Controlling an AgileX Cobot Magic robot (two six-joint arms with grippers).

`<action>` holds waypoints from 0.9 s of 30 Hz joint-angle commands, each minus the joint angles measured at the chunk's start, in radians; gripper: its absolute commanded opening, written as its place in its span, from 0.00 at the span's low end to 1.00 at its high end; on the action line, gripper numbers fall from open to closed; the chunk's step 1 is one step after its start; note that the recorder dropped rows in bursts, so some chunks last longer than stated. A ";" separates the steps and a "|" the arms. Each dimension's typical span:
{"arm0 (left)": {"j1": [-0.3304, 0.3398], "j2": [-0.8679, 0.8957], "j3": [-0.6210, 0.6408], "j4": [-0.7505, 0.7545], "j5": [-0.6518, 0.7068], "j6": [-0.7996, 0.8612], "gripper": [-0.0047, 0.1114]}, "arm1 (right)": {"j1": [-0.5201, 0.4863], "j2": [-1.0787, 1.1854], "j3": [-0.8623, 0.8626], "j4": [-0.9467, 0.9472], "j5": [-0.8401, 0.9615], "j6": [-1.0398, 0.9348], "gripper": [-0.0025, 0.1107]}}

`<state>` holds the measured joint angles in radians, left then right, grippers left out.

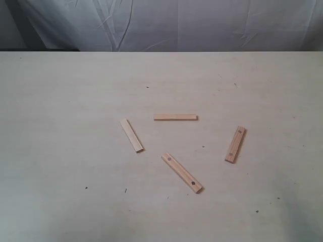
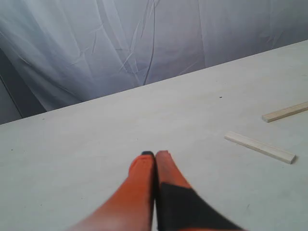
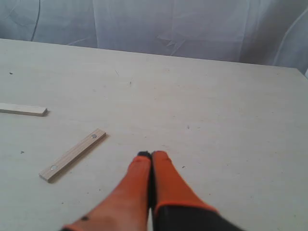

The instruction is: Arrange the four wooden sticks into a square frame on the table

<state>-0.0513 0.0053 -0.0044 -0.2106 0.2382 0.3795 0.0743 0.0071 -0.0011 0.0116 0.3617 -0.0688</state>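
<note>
On the table (image 1: 60, 101) nothing was squared up yet. In the exterior view, the far stick (image 1: 175, 117) lay level across the middle. The left stick (image 1: 131, 135) slanted just below and to the left of it. The near stick (image 1: 182, 173) ran diagonally closest to the camera, with a dark dot near each end. The right stick (image 1: 235, 144) sat off to the right, steeply tilted, dotted too. All four lay apart, none touching. The left gripper (image 2: 155, 155) had its orange fingers pressed together on nothing, over bare table, and the left stick showed in its camera, clear of it. Same deal with the right gripper (image 3: 151, 155): tips together, empty, the dotted right stick lying nearby but not in contact.
</note>
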 commanded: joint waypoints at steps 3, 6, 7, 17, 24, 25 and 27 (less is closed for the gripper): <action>0.002 -0.005 0.004 0.002 -0.004 -0.002 0.04 | -0.005 -0.007 0.001 -0.002 -0.008 -0.002 0.02; 0.002 -0.005 0.004 0.002 -0.004 -0.002 0.04 | -0.005 -0.007 0.001 -0.002 -0.008 -0.002 0.02; 0.002 -0.005 0.004 0.002 -0.004 -0.002 0.04 | -0.005 -0.007 0.001 -0.002 -0.008 -0.002 0.02; -0.002 -0.005 0.004 0.002 -0.004 -0.002 0.04 | -0.005 -0.007 0.001 -0.002 -0.008 -0.002 0.02; -0.002 -0.005 0.004 0.002 -0.004 -0.002 0.04 | -0.005 -0.007 0.001 -0.002 -0.173 -0.002 0.02; -0.002 -0.005 0.004 0.002 -0.004 -0.002 0.04 | -0.005 -0.007 0.001 -0.002 -0.201 -0.002 0.02; -0.002 -0.005 0.004 0.002 -0.004 -0.002 0.04 | -0.005 -0.007 0.001 -0.002 -0.254 -0.002 0.02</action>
<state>-0.0513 0.0053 -0.0044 -0.2106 0.2382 0.3795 0.0743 0.0071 -0.0011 0.0116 0.1970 -0.0688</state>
